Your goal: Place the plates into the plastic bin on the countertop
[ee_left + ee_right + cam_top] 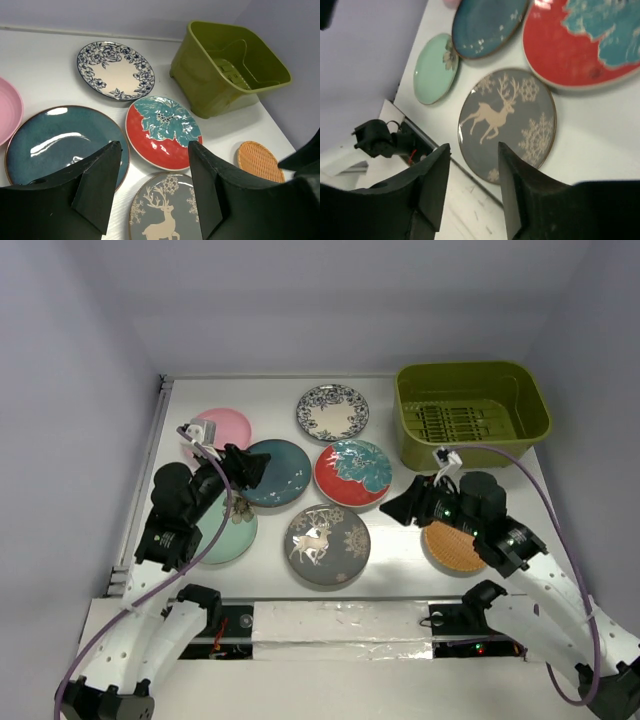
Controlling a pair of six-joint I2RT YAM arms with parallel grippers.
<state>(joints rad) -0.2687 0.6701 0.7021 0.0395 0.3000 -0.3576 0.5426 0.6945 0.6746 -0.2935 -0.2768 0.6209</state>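
Observation:
Seven plates lie on the white countertop: pink, blue-white patterned, dark teal, red with teal flower, mint, grey with deer and orange-brown. The olive-green plastic bin stands at the back right and holds no plate. My left gripper is open and empty above the dark teal plate. My right gripper is open and empty above the table between the grey plate and the orange-brown plate.
A raised white rail runs along the table's left edge. A taped strip and the arm bases lie along the near edge. The bin sits close to the right wall.

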